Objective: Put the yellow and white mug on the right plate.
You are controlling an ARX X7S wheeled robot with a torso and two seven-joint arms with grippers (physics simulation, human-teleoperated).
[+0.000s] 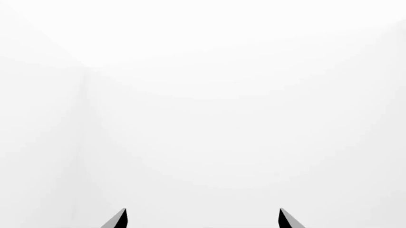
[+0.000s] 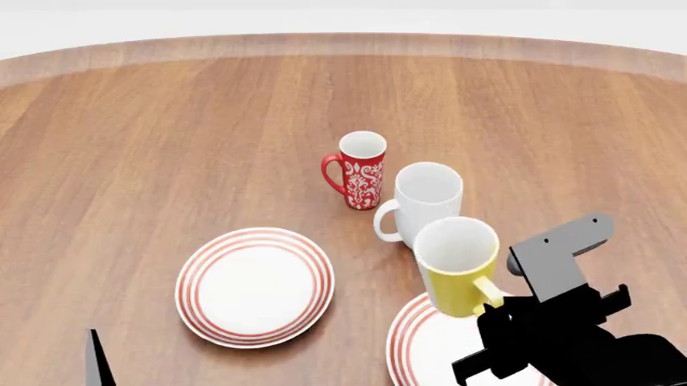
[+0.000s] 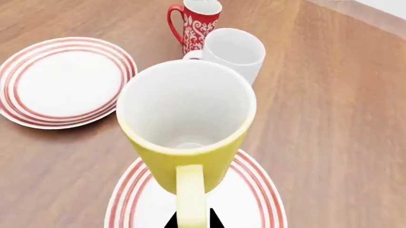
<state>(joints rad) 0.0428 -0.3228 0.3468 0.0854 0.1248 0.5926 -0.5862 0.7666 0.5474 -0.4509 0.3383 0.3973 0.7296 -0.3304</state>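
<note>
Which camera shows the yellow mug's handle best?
Right wrist view: the handle faces the lens, between the right claw's tips. Head view shows it small, partly hidden by the arm. Left wrist view shows only blank white.

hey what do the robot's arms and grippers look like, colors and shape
The right gripper and its arm are blocky matte black, with an angular grey bracket piece on top. Its fingertips are thin black wedges. The left gripper shows only two pointed black tips. No cables or markings are visible.
</note>
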